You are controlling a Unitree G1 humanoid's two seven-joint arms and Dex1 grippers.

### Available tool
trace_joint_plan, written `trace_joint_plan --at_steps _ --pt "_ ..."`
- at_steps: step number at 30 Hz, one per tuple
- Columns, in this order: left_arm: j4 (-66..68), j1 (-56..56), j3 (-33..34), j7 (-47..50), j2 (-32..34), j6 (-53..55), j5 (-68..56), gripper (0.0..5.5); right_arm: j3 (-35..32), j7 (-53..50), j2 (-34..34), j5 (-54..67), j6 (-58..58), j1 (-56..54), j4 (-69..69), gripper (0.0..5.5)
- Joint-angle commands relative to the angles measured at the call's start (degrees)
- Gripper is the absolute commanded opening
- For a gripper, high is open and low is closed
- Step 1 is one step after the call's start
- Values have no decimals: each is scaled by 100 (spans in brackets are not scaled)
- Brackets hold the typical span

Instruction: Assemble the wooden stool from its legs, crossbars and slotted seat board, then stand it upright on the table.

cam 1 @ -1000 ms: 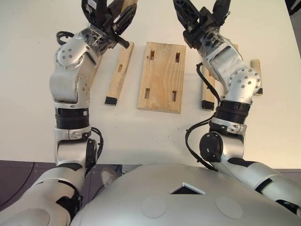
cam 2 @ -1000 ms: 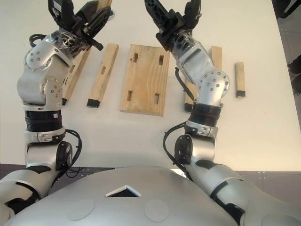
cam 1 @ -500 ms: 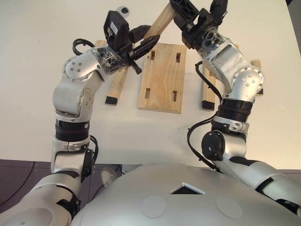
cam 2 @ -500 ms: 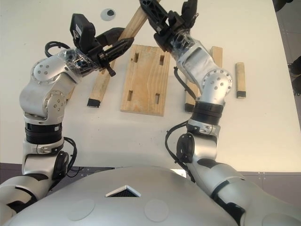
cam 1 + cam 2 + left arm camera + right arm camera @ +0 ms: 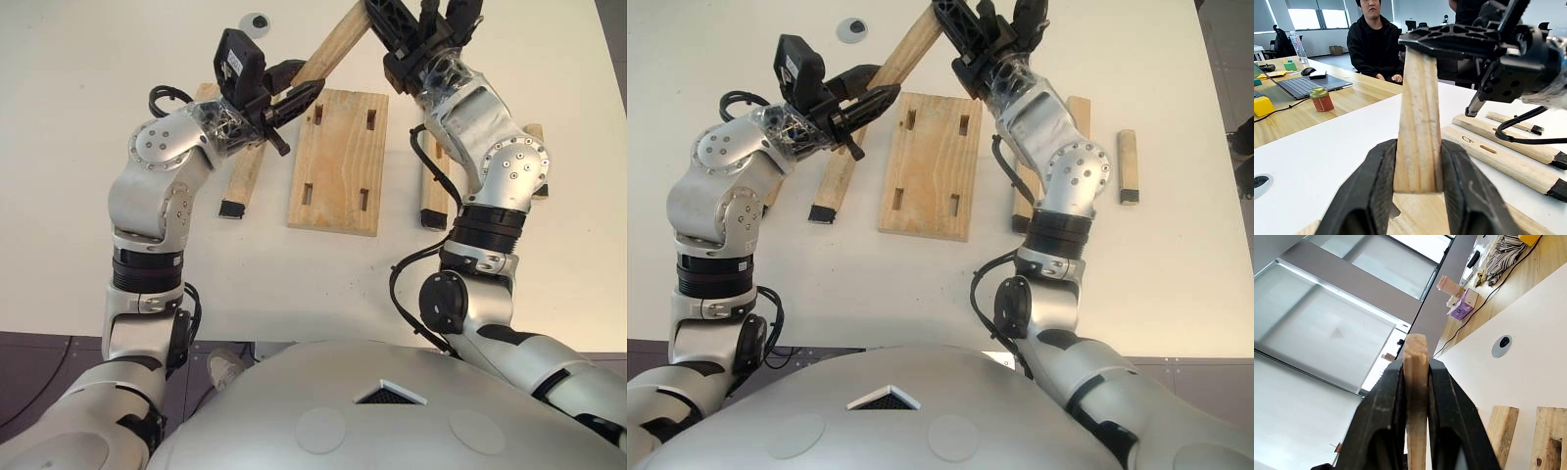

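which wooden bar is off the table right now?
The bar clamped at its ends by left gripper and right gripper, slanting in the air. The other bars lie flat on the table.

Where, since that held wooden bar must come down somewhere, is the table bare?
Widest free: the table strip between the seat board and the near edge. Also bare: the table left of the left-hand legs, and right of the short crossbar. Crowded: both sides of the board, where legs lie under the arms.

White tabletop (image 5: 1156, 274), a round cable grommet (image 5: 851, 29) at far left — beyond it, a laptop (image 5: 1300, 85) and a red jar (image 5: 1321, 99).
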Motion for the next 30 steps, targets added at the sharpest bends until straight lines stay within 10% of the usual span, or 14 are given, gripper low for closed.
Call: trace_joint_plan --at_steps 1,11,19,30 --pt "118 -85 60 123 96 192 70 185 77 -275 198 -334 -442 262 -264 39" --pt "1010 -265 221 1163 96 -127 946 264 9 -182 -996 -2549 -2358 527 -464 39" --pt "897 400 1267 2758 -726 -510 964 135 -717 858 -2819 -2652 -1916 1176 158 39" --pt "917 817 1922 3455 -974 -768 972 63 -1272 145 -2385 -1641 -735 1737 -754 39"
